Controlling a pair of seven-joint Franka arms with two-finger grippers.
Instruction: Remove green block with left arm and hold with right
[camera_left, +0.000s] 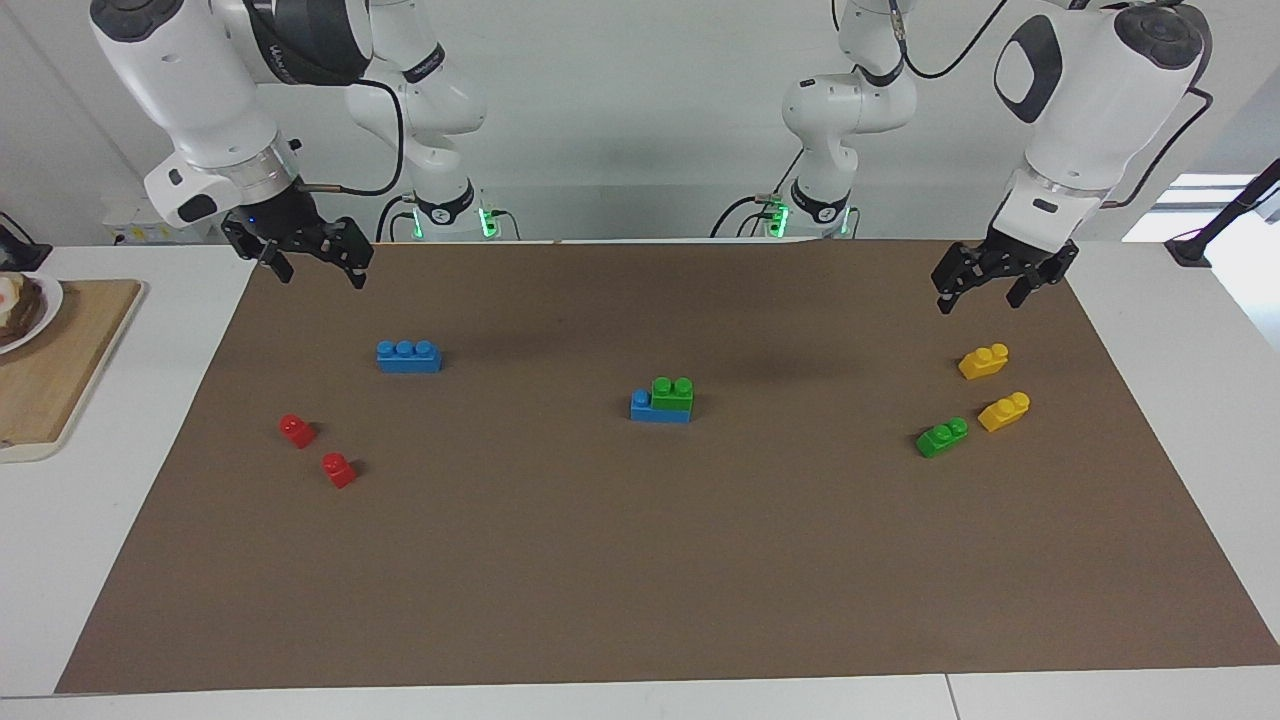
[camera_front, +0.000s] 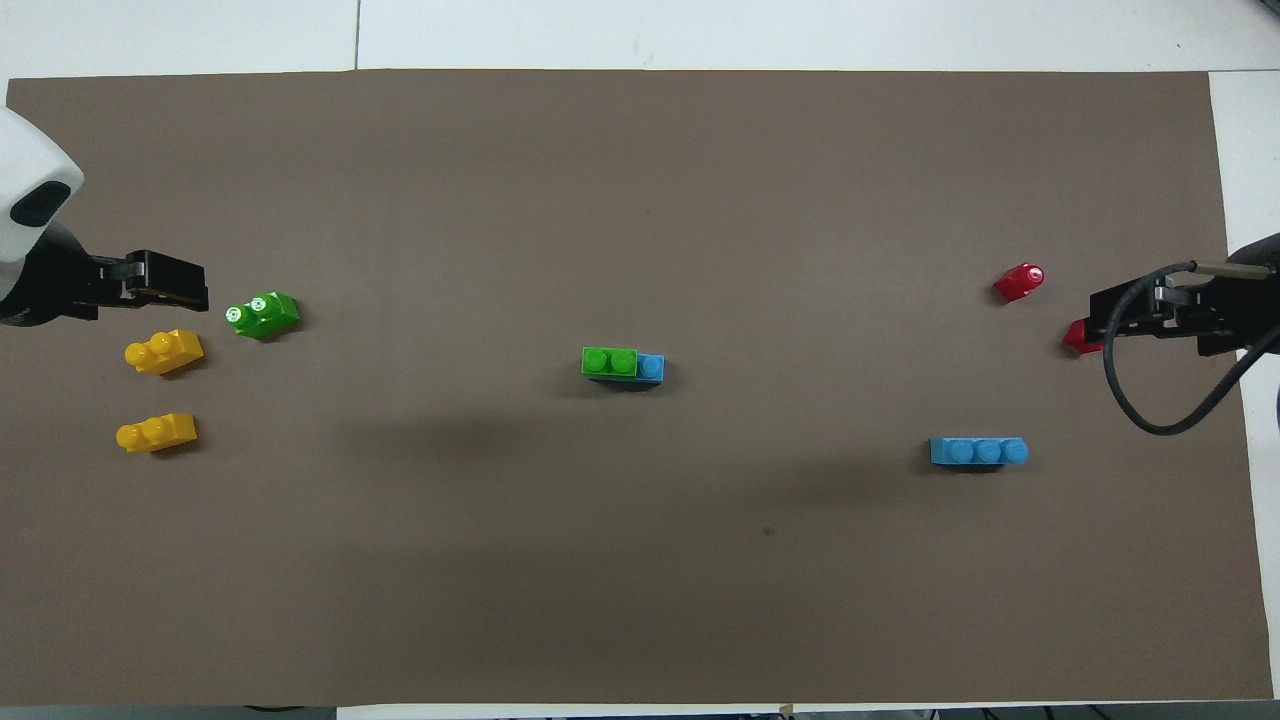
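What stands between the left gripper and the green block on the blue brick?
A loose green block. The left gripper hangs open at its end of the table; beyond the loose block, only bare mat lies toward the green block on the blue brick.

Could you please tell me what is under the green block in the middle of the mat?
The green block sits on a blue three-stud brick. One blue stud shows beside it; the other two studs are covered.

Green block (camera_front: 609, 361) stacked on blue brick (camera_front: 651, 368) mid-mat, both claws apart at the ends
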